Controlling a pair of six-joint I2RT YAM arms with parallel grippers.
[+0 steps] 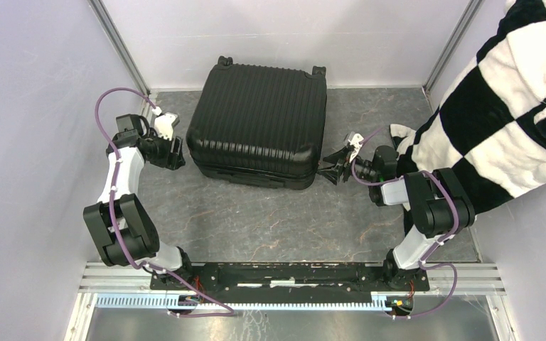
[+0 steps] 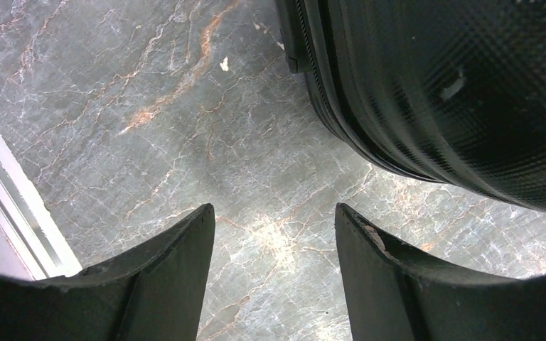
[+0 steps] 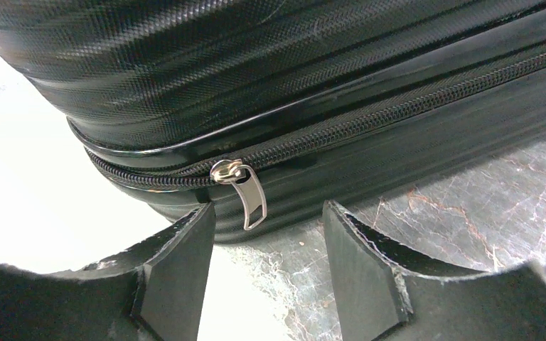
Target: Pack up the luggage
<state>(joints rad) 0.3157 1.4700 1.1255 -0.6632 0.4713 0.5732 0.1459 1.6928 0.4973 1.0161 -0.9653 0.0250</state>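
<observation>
the marbled grey desk (image 1: 256, 220) carries the luggage (image 1: 259, 124), lying flat with its lid down, toward the far wall. it looks like a stiff, bulky shell, slick and ribbed, likely too wide to grip outright. both arms reach forward, elbows bent, flanking it. the left pincer (image 2: 275, 213) hangs apart and empty over bare desk beside the case. the right pincer (image 3: 269, 209), also apart, faces the small zipper pull (image 3: 249, 199), the likeliest hold.

Zipper pull (image 3: 247, 199) beyond parted jaws
</observation>
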